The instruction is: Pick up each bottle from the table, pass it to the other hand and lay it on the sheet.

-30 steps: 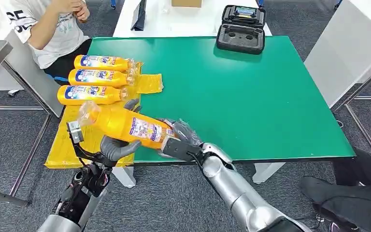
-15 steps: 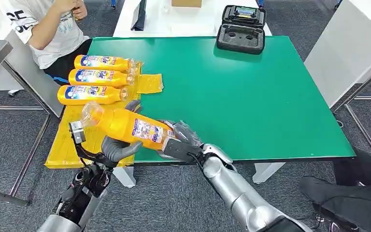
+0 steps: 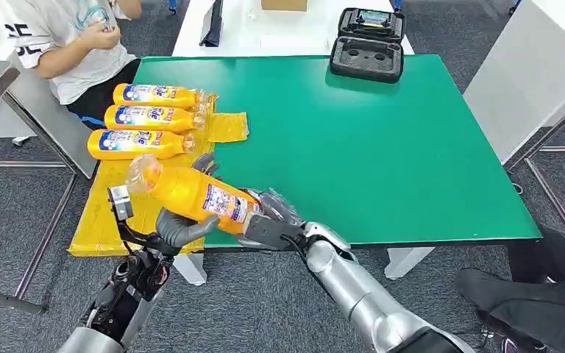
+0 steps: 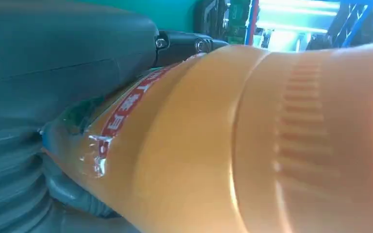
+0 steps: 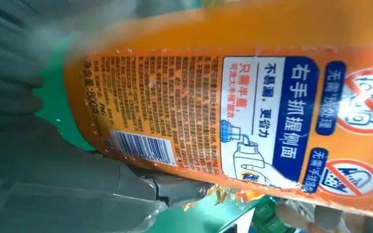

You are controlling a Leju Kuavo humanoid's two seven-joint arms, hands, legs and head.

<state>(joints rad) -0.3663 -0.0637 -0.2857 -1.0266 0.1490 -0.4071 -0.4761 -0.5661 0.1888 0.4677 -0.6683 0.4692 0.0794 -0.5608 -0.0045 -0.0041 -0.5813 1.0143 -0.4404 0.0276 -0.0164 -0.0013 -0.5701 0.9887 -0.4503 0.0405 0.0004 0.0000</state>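
Handover above the near left corner of the green table (image 3: 382, 162). An orange detergent bottle (image 3: 191, 193) lies tilted between both hands, cap end up and to the left. The right hand (image 3: 268, 220) grips its base end; the left hand (image 3: 180, 224) cups its mid-body from below, fingers curled around it. Three matching bottles (image 3: 143, 118) lie side by side on the yellow sheet (image 3: 110, 220), beyond the held bottle.

Orange bottle (image 4: 272, 145) against the grey left hand (image 4: 53, 97), red-striped label (image 4: 126, 104) visible.
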